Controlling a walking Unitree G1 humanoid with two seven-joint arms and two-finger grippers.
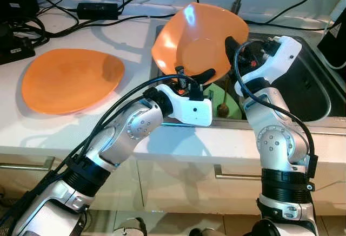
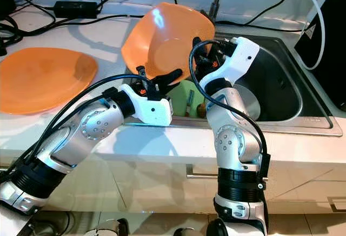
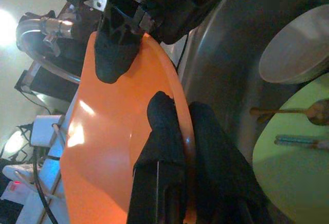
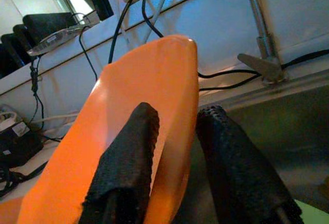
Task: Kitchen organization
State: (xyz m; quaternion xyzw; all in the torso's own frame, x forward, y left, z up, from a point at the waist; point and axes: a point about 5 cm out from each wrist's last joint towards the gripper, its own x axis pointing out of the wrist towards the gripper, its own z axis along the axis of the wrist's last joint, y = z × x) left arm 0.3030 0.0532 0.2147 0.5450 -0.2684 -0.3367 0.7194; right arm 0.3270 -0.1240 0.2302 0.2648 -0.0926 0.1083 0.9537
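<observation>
The step in hand appears to be a two-arm transfer of the glossy orange plastic bowl-shaped plate, held tilted on edge above the left end of the stainless steel sink. The left tool clamps the plate's lower rim, one finger on each face. The right tool straddles the right rim, also closed on it. The next move likely calls for one tool to release before the other carries the plate to the white counter, where a second, flatter orange plate lies. The held plate is smooth, shiny, rounded-triangular and looks clean.
</observation>
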